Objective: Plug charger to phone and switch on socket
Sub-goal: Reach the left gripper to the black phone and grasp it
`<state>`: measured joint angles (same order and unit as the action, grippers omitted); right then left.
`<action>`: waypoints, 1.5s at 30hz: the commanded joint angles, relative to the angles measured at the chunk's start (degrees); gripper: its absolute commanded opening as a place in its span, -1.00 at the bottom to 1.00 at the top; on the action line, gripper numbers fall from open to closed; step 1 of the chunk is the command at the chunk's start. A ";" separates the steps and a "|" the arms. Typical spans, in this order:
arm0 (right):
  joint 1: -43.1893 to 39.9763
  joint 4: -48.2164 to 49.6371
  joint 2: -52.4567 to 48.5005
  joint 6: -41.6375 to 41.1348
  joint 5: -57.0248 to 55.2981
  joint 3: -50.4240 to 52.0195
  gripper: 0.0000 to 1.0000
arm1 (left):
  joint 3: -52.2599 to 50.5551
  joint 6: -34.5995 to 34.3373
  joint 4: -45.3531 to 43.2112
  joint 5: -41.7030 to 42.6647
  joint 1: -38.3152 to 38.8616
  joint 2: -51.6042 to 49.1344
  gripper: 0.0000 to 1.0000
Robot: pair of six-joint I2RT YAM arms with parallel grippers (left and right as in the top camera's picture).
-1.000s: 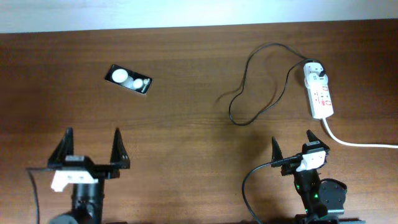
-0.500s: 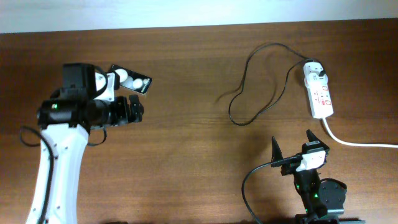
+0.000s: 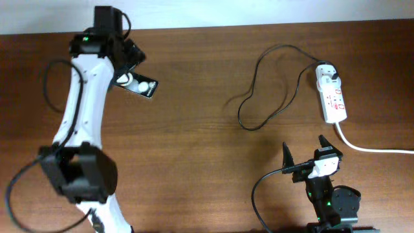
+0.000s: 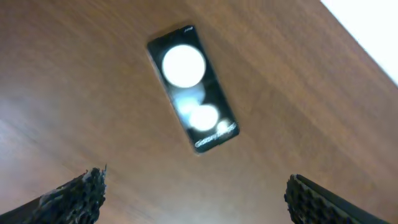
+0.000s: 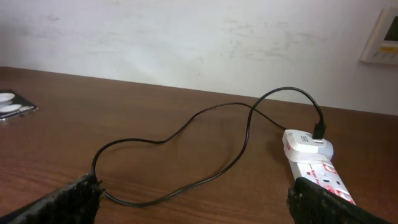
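**Phone-approach step.** Left claw [image 4: 198, 198] is spread and empty, hovering over the phone [image 4: 193, 96] at the far left of the worktop [image 3: 194, 162]. The right claw [image 3: 303, 147] is also released and idle. The charger [image 3: 259, 90] lies looped between phone and socket [image 3: 331, 97] — likely next: secure the phone, then fetch the cable's loose tip.

the table [image 3: 194, 155] was reddish-brown wood with a fine straight grain. the phone [image 4: 191, 87] was glossy black, with two round white circles pictured on its face and pale grey lettering near one end. the charger [image 5: 143, 140] was a thin black cable ending in a white adapter [image 3: 326, 72]. the socket [image 3: 332, 98] was white with small red marks, and its thick cord [image 3: 372, 149] was white too. the left arm [image 3: 81, 97] was white with black joints, and the wall [image 5: 186, 37] was off-white
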<state>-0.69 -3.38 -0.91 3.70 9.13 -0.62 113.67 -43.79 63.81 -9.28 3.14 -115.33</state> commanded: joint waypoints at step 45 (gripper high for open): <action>0.31 -0.24 0.28 0.37 0.74 0.31 0.97 | 1.68 11.13 8.41 10.56 -0.13 -36.11 0.98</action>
<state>-0.69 -3.38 -0.91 3.70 9.13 -0.62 120.57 -34.50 71.70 0.71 2.33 -142.54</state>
